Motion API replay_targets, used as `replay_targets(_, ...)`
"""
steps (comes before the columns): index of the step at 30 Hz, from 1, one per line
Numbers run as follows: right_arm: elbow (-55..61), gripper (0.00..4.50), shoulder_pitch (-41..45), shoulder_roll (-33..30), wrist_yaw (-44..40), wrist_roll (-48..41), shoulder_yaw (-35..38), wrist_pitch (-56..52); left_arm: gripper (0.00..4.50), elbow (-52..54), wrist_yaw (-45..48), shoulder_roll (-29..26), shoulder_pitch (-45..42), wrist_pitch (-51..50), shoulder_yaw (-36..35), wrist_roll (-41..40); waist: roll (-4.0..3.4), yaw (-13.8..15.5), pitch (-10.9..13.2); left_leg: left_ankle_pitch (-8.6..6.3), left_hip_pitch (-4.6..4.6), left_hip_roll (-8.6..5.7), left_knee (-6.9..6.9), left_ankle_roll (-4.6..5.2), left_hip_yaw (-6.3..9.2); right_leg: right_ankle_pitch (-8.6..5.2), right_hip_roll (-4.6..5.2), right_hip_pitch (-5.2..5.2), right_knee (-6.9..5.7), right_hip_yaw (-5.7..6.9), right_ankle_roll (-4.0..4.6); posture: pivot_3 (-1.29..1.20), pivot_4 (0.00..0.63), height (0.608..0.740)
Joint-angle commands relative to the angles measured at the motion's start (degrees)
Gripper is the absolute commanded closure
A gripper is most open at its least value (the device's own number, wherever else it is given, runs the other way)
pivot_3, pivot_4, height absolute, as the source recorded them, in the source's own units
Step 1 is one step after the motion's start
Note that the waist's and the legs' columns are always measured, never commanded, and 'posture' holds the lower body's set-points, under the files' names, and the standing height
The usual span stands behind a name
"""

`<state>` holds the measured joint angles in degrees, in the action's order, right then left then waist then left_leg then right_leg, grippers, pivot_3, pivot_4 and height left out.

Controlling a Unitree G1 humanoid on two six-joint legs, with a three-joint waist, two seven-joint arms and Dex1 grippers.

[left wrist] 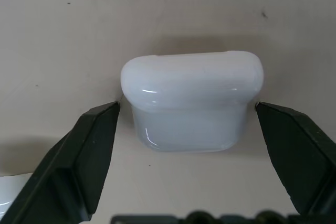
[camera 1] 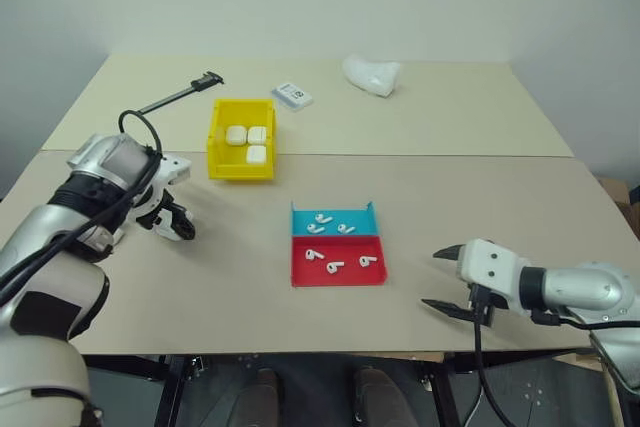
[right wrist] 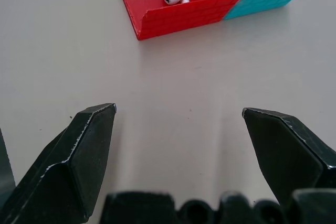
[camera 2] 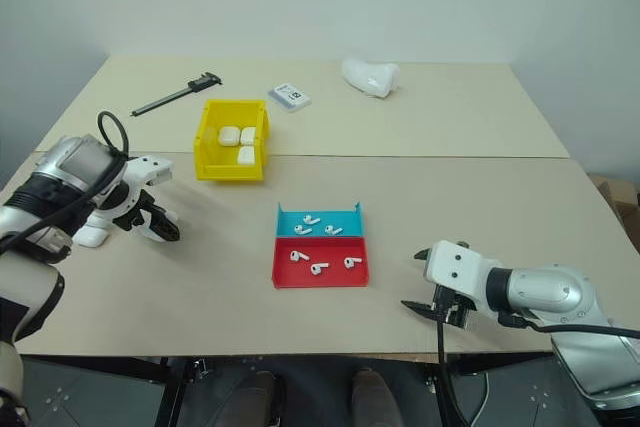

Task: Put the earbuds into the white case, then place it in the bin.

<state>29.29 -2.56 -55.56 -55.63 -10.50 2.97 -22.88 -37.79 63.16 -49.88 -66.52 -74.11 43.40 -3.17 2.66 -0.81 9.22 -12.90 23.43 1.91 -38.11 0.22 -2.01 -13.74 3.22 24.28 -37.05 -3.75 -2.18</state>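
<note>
While our left hand (left wrist: 189, 114) brackets the white case (left wrist: 192, 100) on the desk's (camera 1: 450, 197) near left, fingers apart and seemingly just touching, an off-centre squeeze could squirt the glossy shell away; our right hand (camera 1: 447, 279) waits open

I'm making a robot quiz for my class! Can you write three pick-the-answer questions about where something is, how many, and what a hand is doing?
1. Where are the earbuds?
A. red and blue tray
B. yellow bin
C. bare table

2. How many white cases lie in the yellow bin?
A. one
B. three
C. five

3. The left gripper's fingers are:
A. clamped on an earbud
B. either side of a white case
C. inside the bin

Answers: 1 A, all six lie in the tray. 2 B, three show inside. 3 B, the left wrist view shows a finger at each end.
</note>
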Motion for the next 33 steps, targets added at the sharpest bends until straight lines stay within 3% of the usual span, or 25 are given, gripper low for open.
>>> replay_targets(1,1.06,0.00,0.71,-0.07,0.59,-0.02,0.79,0.07,1.19,-0.90,1.19,-1.41,0.04,-0.95,-0.67,1.47,0.00,0.00,0.00,0.00,0.00,0.00,0.00,0.00,0.00,0.00,0.00,0.00,0.00,0.00,0.00,0.00,0.150,0.740)
replay_targets(3,0.78,0.00,0.86,0.36,0.85,0.10,0.80,0.77,1.73,-1.86,1.16,-1.40,0.23,-0.32,-1.05,1.94,0.00,-0.01,0.00,0.00,0.00,0.00,0.00,0.00,0.00,0.00,0.00,0.00,0.00,0.00,0.00,0.00,0.150,0.740)
replay_targets(7,0.45,0.00,1.39,0.33,1.12,0.42,0.41,0.63,1.73,-1.11,0.85,-1.77,0.61,0.63,-2.51,2.15,0.00,-0.03,0.00,0.00,-0.01,0.00,0.00,0.00,0.01,0.00,0.00,-0.01,-0.01,0.00,0.00,0.00,0.150,0.740)
replay_targets(11,0.37,0.00,2.05,-0.52,0.46,0.28,1.00,0.73,1.73,5.67,-2.77,-3.22,1.10,3.36,-8.61,2.20,0.00,-0.06,0.00,0.00,0.00,0.02,0.00,0.00,0.02,0.00,-0.01,0.01,-0.02,0.01,0.01,0.00,0.150,0.740)
replay_targets(16,2.25,0.00,4.67,-4.41,-5.04,-4.06,5.16,0.95,1.73,23.54,-5.30,-7.36,4.77,3.55,-17.58,0.19,0.00,0.03,0.01,0.00,0.11,-0.02,-0.08,0.00,0.06,0.02,0.06,0.01,0.01,0.04,-0.04,0.00,0.150,0.740)
replay_targets(21,4.69,0.00,12.65,-10.81,-8.41,-9.24,5.82,-8.22,1.73,48.38,-6.44,-9.06,20.20,7.09,-36.38,-7.68,-0.03,-0.41,0.00,-0.02,0.01,0.01,-0.09,0.03,0.09,0.04,0.11,-0.01,-0.03,-0.02,-0.03,0.00,0.150,0.740)
replay_targets(24,5.40,0.00,16.94,-13.29,-11.92,-9.55,4.59,-4.03,1.73,59.92,-4.89,-4.15,34.62,21.05,-50.73,-13.80,-0.07,-0.29,-0.02,-0.02,-0.09,0.04,-0.09,0.03,0.05,0.05,0.08,-0.09,-0.04,0.03,0.01,0.00,0.150,0.740)
replay_targets(27,4.63,0.00,25.50,-14.27,-11.26,-7.32,-2.78,-10.70,1.73,65.02,-5.00,8.34,46.19,41.92,-60.17,-19.24,-0.15,-0.07,-0.07,-0.02,-0.12,0.05,-0.14,0.02,-0.05,0.05,0.13,-0.11,-0.08,0.00,0.05,0.00,0.150,0.740)
replay_targets(33,4.81,0.00,41.55,-11.51,-18.94,-5.01,-18.32,-14.86,1.73,63.02,0.82,19.67,59.55,67.74,-54.51,-19.35,-0.35,0.18,-0.19,-0.02,-0.19,0.08,-0.21,0.02,-0.16,0.13,0.15,-0.15,-0.01,-0.03,0.12,0.00,0.150,0.740)
